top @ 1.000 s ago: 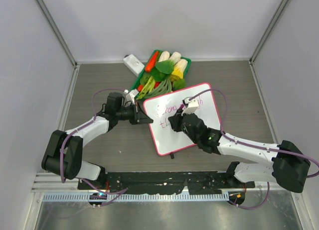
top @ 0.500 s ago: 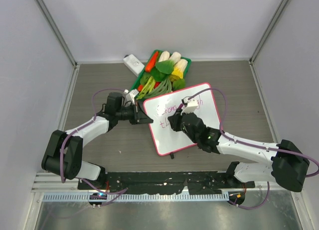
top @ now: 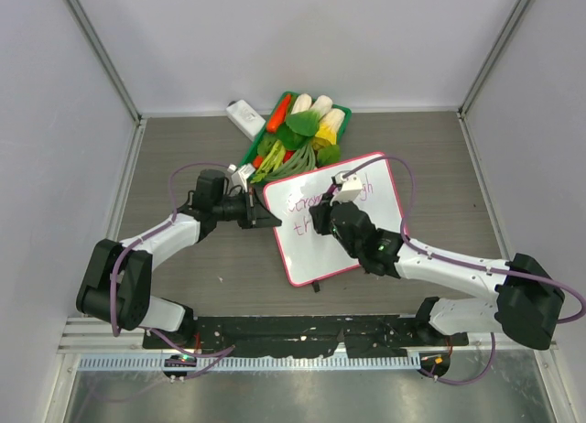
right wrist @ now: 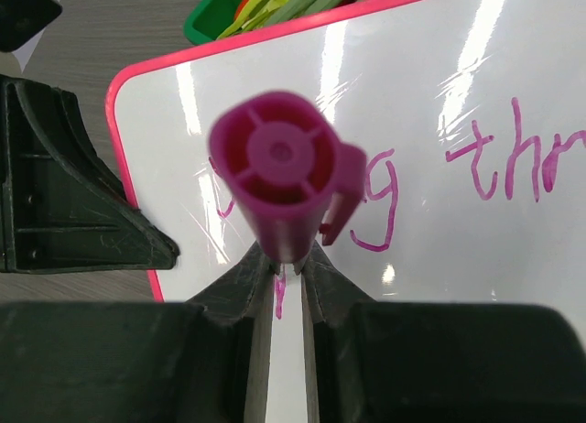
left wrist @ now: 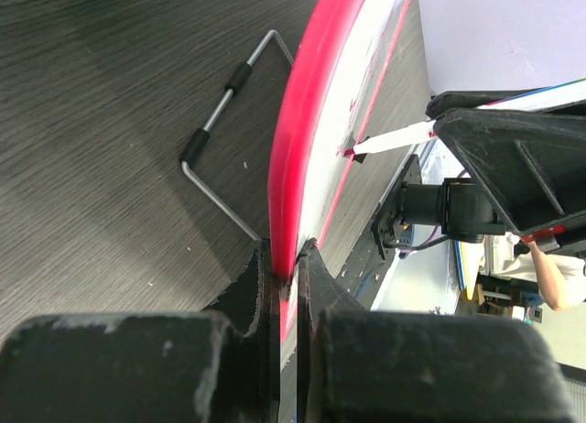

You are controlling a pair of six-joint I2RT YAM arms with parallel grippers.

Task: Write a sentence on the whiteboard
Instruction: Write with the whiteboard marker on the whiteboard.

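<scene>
Top view: the whiteboard [top: 352, 249] sits angled on the worktop [top: 229, 276] just in front of the green basket [top: 298, 135], and my left end effector [top: 272, 220] is pressed together on its left edge; my right end effector [top: 322, 223] is over the board's middle; the sentence [top: 305, 205] shows one line written and a second barely begun, so I judge I'm mid-writing on line two; against a second ago my right arm has slid a little up, while the left arm has not budged.

Left wrist view: my fingers clamp the pink rim; the wire stand [left wrist: 220, 107] shows behind it; the marker [left wrist: 394, 137] tip seems to meet the board face.

Right wrist view: I'm pinching the magenta marker, cap end toward the camera; magenta letters run off to the right.

Next call: keep light tip contact and stroke rightward along line two, with the left grip holding steady.
</scene>
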